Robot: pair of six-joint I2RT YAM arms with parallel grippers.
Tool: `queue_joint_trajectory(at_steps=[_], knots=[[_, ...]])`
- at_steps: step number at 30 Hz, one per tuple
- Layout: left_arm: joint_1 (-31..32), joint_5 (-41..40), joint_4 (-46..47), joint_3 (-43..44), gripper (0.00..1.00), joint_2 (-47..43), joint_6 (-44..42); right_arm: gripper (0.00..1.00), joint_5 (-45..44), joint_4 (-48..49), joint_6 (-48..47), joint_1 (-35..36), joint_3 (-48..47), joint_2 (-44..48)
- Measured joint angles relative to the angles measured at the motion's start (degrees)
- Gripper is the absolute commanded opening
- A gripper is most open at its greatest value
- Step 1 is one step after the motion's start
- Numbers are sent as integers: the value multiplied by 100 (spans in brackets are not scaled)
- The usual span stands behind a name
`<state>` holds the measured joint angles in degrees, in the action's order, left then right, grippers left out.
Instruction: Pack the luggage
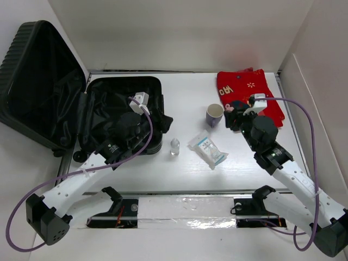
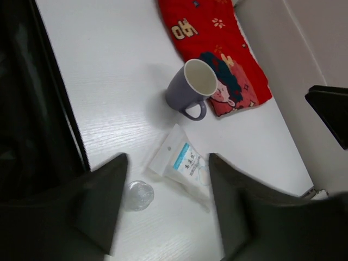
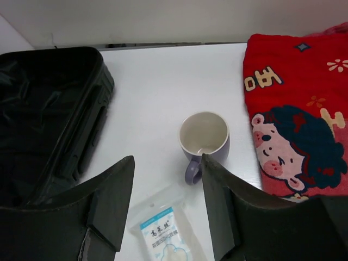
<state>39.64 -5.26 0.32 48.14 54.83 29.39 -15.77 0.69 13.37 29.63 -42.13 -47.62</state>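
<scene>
The luggage (image 1: 41, 81) lies open at the left, its lid leaning back and its black-lined base (image 1: 117, 100) flat on the table; it also shows in the left wrist view (image 2: 32, 119) and the right wrist view (image 3: 49, 109). My left gripper (image 1: 159, 124) is open and empty over the base's right edge; between its fingers I see the table (image 2: 167, 163). My right gripper (image 1: 234, 117) is open and empty, just right of a purple mug (image 1: 214, 115), with its jaws framing the mug's handle side (image 3: 167, 160).
The mug (image 2: 193, 87) (image 3: 204, 138) stands upright. A white packet (image 1: 207, 150) (image 2: 182, 166) (image 3: 163, 234) and a small clear jar (image 1: 174, 147) (image 2: 139, 196) lie mid-table. A red printed cloth (image 1: 250, 95) (image 2: 217, 54) (image 3: 296, 109) lies at the back right.
</scene>
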Motion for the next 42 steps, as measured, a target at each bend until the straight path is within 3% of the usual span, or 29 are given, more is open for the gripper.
queue_joint_trajectory(at_steps=[1, 2, 3, 4, 7, 9, 11, 12, 13, 16, 17, 21, 30, 32, 42], knots=[[0, 31, 7, 0, 45, -4, -2, 37, -2, 0, 4, 0, 0, 0], [0, 96, 33, 0, 39, -24, -15, 18, 2, -2, 13, 0, 0, 0], [0, 162, 85, -7, 33, -44, -17, 10, 15, 4, -17, 0, 0, 2], [0, 264, 177, -39, 19, -74, -22, 2, 20, 15, -15, 0, 9, 2], [114, 487, 278, -92, 1, -103, -83, 0, 17, 42, -7, 2, 39, -11], [498, 284, 289, -87, 1, -2, -160, 0, 33, 42, -9, 2, 39, -55], [1274, -313, 144, 2, 16, 205, -256, 0, 31, 20, -11, 2, 39, -105], [1709, -592, 22, 87, 31, 345, -304, 0, 26, 11, -9, 9, 39, -116], [2063, -863, -111, 175, 52, 485, -348, 0, 22, 13, -9, 13, 42, -120], [2522, -1410, -472, 258, 72, 675, -284, 27, 15, 17, -15, 13, 42, -103], [2522, -1576, -625, 256, 74, 675, -245, 47, 17, 20, -17, 13, 44, -96], [2474, -1893, -951, 221, 75, 664, -55, 67, 31, 33, -46, 13, 72, -98], [2404, -2223, -1250, -52, 72, 1117, 136, 65, 232, 26, -101, 13, 72, -234], [2310, -2212, -1204, -57, 70, 1381, 111, 61, 251, 26, -107, 13, 72, -236], [1928, -2277, -678, -55, 68, 2223, -188, 62, 380, 48, -114, 26, 72, -275]])
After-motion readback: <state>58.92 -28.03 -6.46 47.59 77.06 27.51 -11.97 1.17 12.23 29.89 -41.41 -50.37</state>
